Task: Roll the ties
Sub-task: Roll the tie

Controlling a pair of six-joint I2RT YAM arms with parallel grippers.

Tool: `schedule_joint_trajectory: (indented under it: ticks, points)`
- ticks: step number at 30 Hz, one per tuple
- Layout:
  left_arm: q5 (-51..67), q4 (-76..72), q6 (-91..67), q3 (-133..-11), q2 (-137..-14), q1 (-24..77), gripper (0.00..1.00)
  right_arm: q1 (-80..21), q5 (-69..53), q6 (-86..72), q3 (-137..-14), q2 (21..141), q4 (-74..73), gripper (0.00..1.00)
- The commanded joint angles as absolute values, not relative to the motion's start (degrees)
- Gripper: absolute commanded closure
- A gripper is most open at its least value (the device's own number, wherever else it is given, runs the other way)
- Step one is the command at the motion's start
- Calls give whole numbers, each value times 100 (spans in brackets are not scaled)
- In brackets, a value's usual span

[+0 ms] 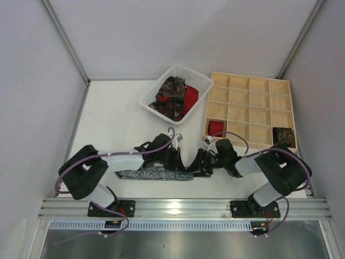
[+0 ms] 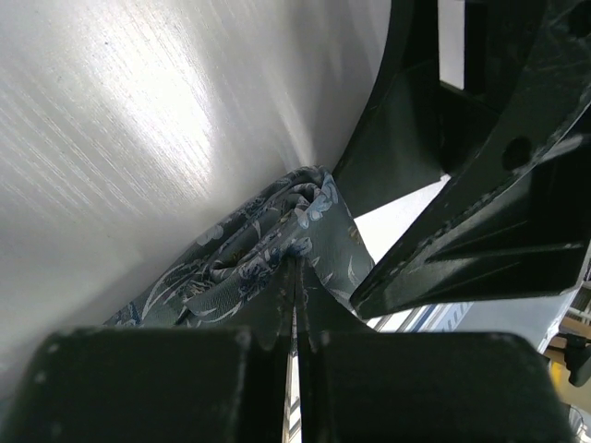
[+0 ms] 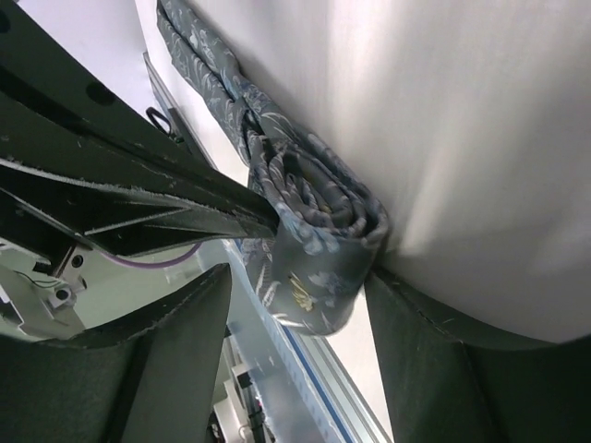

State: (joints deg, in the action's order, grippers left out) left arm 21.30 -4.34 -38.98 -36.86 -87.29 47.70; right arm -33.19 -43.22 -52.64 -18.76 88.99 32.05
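The grey tie (image 3: 323, 231) lies on the worktop (image 1: 113, 124) near its front edge, between the two arms. Its right end is wound into a small tight roll, and the rest stretches flat to the left (image 1: 151, 174).

The left fingers (image 2: 249, 369) are closed to a thin slit, with the fabric pinched at their tips. In the right wrist view they reach the left side of the roll. The right fingers (image 3: 157, 369) stand wide, one on each side of the roll. The roll sits close against one of them, with a gap to the other.

As for progress, two finished rolls sit in the wooden grid tray (image 1: 250, 108): a red roll (image 1: 215, 128) in a near-left compartment and a dark roll (image 1: 284, 135) at the near-right corner. The grey tie looks only started, since most of its length is unrolled. Behind it, the white basket (image 1: 200, 80) holds a dark paisley tie (image 1: 171, 97) and a red tie (image 1: 190, 96), bundled loosely and not yet rolled. By my reckoning, less than half the work is done.

From above, the two wrists partly cover the roll. Neither wrist view lets me count its turns, and the tie's far end is cut off there. How many ties the basket pile holds I cannot tell. The dark roll's pattern is too small to read.
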Motion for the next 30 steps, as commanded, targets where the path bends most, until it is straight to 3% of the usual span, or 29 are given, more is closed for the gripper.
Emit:
schedule_joint_trajectory:
  ticks: [1, 7, 13, 22, 30]
  points:
    - [1995, -492, -3709, -3463, -8631, 4737, 99, -3568, -3710, -5475, -1951, 9158, 3340, 34]
    - [2004, -501, -3683, -3428, -8561, 4729, 100, -3691, -3217, -5730, -1837, 9299, 3462, 51]
    - [2004, -457, -3683, -3428, -8447, 4720, 99, -3735, -2980, -5889, -1775, 9457, 3682, 89]
    - [1222, 649, -3665, -3507, -7498, 4711, 98, -3867, -2637, -5468, -2135, 8974, 2620, 93]
    - [1555, 19, -3726, -3191, -7813, 4588, 100, -3911, -2698, -5449, -2215, 9017, 2593, 89]
